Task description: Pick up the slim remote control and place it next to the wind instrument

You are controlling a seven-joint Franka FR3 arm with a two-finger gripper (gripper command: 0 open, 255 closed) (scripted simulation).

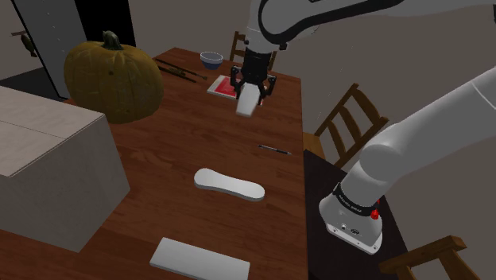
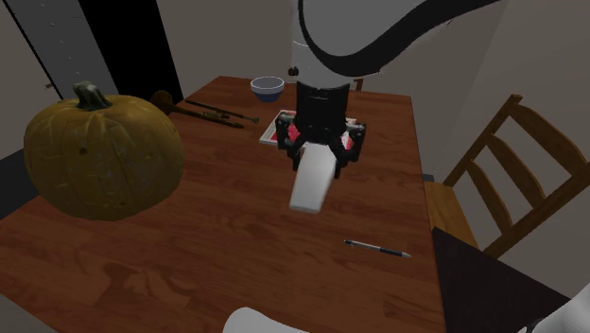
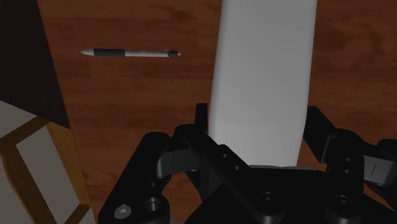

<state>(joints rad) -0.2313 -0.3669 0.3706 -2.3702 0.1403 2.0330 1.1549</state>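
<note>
My black gripper (image 1: pixel 253 86) (image 2: pixel 320 151) is shut on a slim white remote (image 1: pixel 248 101) (image 2: pixel 315 182), which hangs from the fingers above the brown wooden table (image 1: pixel 199 135). In the wrist view the remote (image 3: pixel 264 70) runs out from between the fingers of the gripper (image 3: pixel 257 124), over bare wood. The wind instrument (image 1: pixel 180 71) (image 2: pixel 200 111), dark and thin with a flared end, lies at the far side of the table, between the pumpkin and the bowl. The gripper is to its right in both exterior views, a short way off.
A big pumpkin (image 1: pixel 113 78) (image 2: pixel 100 154) stands by the instrument. A bowl (image 1: pixel 211 59) (image 2: pixel 268 88) and a red-and-white flat item (image 1: pixel 222 87) lie behind the gripper. A pen (image 1: pixel 273 149) (image 2: pixel 376 248) (image 3: pixel 130 53), a wider white remote (image 1: pixel 229 184), a white slab (image 1: pixel 199 261), a large box (image 1: pixel 48 171) and chairs (image 2: pixel 492 170) surround.
</note>
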